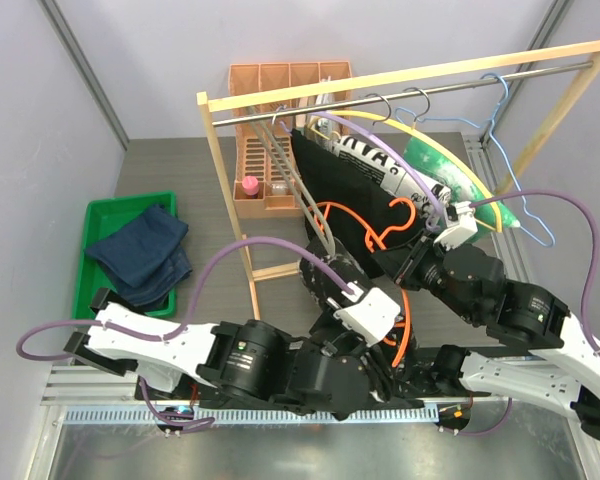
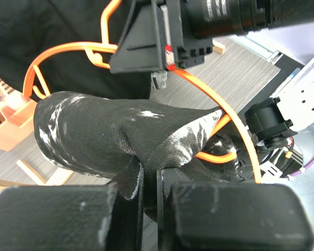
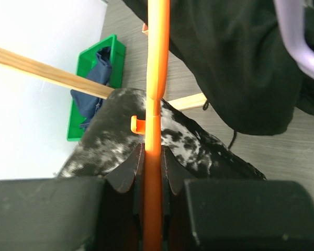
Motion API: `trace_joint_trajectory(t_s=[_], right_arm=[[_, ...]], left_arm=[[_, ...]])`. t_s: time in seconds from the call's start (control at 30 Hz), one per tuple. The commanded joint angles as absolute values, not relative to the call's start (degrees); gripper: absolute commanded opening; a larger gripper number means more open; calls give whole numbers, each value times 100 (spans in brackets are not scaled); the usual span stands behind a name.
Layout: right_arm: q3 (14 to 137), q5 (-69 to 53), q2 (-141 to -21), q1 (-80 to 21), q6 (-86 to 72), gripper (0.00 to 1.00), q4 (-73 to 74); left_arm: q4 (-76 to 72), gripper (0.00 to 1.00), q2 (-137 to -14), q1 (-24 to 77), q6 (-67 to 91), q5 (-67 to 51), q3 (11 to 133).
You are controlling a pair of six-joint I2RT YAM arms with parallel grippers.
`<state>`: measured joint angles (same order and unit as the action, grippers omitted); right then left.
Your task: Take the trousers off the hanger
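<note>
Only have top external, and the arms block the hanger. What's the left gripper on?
Observer: Left wrist shows the left gripper shut on a fold of the black speckled trousers, which drape over the orange hanger.
Operator: And the right?
Observer: Right wrist shows the right gripper clamped on the hanger's sloping shoulder.
Operator: Trousers off yet?
Observer: No; in the left wrist view the orange wire runs under the fold.

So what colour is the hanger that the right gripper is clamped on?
Orange. The hanger shows best in the right wrist view, pinched by the right gripper.
</note>
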<state>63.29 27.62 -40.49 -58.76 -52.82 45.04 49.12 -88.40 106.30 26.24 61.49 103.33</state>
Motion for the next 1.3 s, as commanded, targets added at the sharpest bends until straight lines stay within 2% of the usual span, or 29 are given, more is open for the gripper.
trace_joint_trajectory(t_s=[0.0, 0.3, 0.53, 0.67, 0.93, 1.13, 1.27], right_arm=[[6144, 2962, -3947, -5854, -4536, 1, 4395], [5775, 2883, -3709, -5854, -4219, 1, 4342], [5555, 2953, -3595, -5854, -4017, 1, 4289], [5449, 3006, -3525, -5854, -3868, 1, 4289], [5186, 3181, -3173, -5845, -3446, 1, 4210], [5317, 3296, -3103, -5854, -3463, 1, 4368], [5317, 3252, -3024, -5854, -3533, 1, 4430]], left_arm=[[3973, 0, -8095, 10775, 2154, 6785, 10837], [3762, 0, -7515, 10960, 1381, 7128, 11127], [3849, 0, -7655, 10960, 230, 7488, 11820], [4164, 0, -7612, 10907, 26, 7559, 11830], [4737, 0, -6918, 10424, 1352, 6346, 10829], [5378, 0, -6575, 10371, 2319, 6583, 9986], [6038, 0, -6128, 9854, 3163, 6443, 9572]])
